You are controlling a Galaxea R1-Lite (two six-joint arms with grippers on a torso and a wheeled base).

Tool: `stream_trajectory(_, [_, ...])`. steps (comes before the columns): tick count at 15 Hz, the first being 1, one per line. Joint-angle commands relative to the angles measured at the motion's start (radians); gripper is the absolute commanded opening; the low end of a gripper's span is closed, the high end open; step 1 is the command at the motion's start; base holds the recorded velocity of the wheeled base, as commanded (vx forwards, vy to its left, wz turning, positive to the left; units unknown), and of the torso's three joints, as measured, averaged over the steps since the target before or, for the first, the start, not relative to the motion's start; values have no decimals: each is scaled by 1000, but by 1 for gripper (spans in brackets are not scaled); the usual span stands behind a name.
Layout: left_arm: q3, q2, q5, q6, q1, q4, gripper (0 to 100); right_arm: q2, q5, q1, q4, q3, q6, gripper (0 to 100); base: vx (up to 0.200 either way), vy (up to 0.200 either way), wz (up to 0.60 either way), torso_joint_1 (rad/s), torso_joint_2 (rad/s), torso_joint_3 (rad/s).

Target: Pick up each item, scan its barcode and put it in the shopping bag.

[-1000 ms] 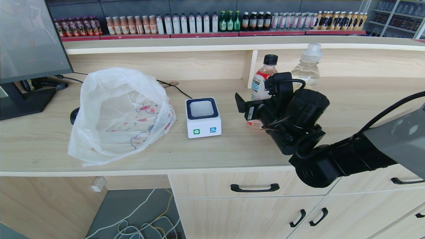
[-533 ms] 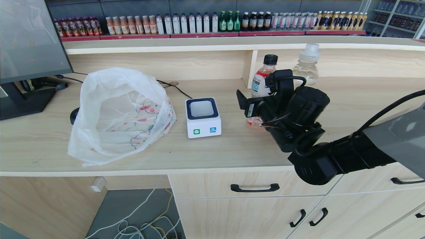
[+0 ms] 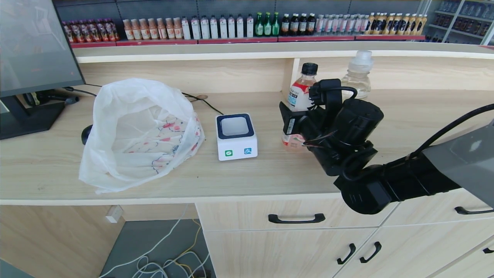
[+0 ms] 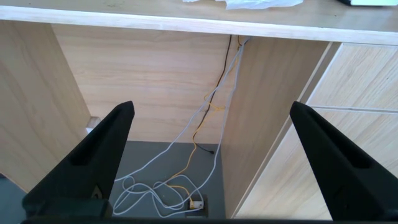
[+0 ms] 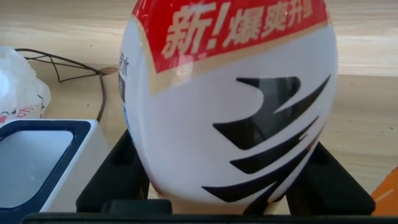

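Observation:
A drink bottle [image 3: 300,92] with a black cap and a red-and-white label stands to the right of the white scanner box [image 3: 236,136]. My right gripper [image 3: 296,122] is shut on its lower half; in the right wrist view the bottle [image 5: 230,99] sits between the black fingers [image 5: 118,177]. The white plastic shopping bag [image 3: 139,131] lies open on the counter's left part. My left gripper [image 4: 208,155] hangs open below the counter, holding nothing.
A clear bottle [image 3: 357,75] stands behind my right arm by the back ledge. A monitor [image 3: 34,42] is at the far left, with cables behind the bag. Bare counter [image 3: 231,177] runs along the front edge. Drawers with black handles [image 3: 296,219] lie below.
My right gripper closed around the bottle. The bottle has shifted a little to the left. Bag and scanner have not moved.

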Motion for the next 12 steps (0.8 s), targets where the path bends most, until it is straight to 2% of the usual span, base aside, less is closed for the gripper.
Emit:
stream_trajectory(1, [0, 0, 0, 0, 1, 0, 100, -10, 0, 3, -2, 4, -1, 0, 0, 0, 0, 0, 0, 0])
stream_trajectory(12, [0, 0, 0, 0, 1, 0, 100, -59, -5, 25, 2, 10, -19, 0, 0, 0, 0, 0, 0, 0])
